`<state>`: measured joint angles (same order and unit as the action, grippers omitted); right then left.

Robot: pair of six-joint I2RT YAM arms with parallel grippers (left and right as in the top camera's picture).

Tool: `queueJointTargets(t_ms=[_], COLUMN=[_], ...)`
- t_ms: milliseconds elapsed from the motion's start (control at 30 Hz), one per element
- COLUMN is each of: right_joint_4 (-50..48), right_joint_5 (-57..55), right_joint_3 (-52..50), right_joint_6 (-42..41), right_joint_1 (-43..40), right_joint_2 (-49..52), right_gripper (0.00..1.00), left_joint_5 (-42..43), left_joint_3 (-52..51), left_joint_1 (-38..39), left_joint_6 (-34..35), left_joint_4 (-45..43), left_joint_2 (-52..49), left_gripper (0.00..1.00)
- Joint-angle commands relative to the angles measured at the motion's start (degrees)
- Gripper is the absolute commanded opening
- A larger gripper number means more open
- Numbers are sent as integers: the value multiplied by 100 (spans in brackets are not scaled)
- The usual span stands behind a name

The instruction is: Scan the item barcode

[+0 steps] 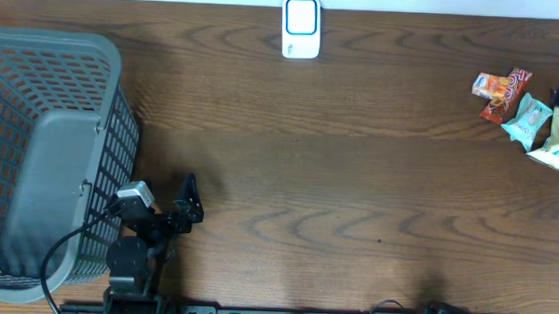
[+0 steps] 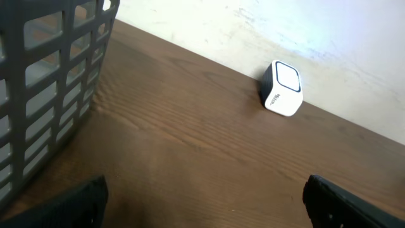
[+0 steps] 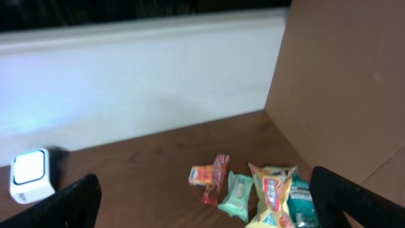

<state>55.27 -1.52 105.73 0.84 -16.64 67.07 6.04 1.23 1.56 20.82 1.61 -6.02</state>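
The barcode scanner (image 1: 301, 27) is a small white box with a blue-lit face, standing at the table's far edge; it also shows in the left wrist view (image 2: 283, 88) and the right wrist view (image 3: 28, 174). Several snack packets (image 1: 515, 100) lie in a loose pile at the far right: an orange one (image 3: 201, 174), a red one (image 3: 217, 177), a mint green one (image 3: 235, 196), a yellow one (image 3: 272, 193). My left gripper (image 1: 186, 205) (image 2: 205, 209) hovers open beside the basket, nothing in it. My right gripper (image 3: 209, 209) is open and empty, well short of the packets.
A grey plastic basket (image 1: 78, 52) fills the left side, its slatted wall (image 2: 44, 95) close to my left gripper. A brown cardboard panel (image 3: 342, 82) stands right of the packets. A white wall (image 3: 139, 82) runs behind the table.
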Motion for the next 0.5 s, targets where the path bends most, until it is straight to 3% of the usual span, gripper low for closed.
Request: queueJointTargets(t_ms=[0, 467], right_joint_4=[24, 1045], right_joint_5=[59, 50], right_joint_3=[-7, -9], right_joint_6=[7, 9], right_joint_1=[17, 140], right_joint_2=[-420, -2124], right_gripper=[99, 99], left_joint_5=[52, 52], left_joint_3=[-101, -101], left_joint_1=[-26, -26], left_joint_6=[50, 50], left_joint_4=[179, 179], left_joint_2=[0, 0], left_gripper=[98, 98])
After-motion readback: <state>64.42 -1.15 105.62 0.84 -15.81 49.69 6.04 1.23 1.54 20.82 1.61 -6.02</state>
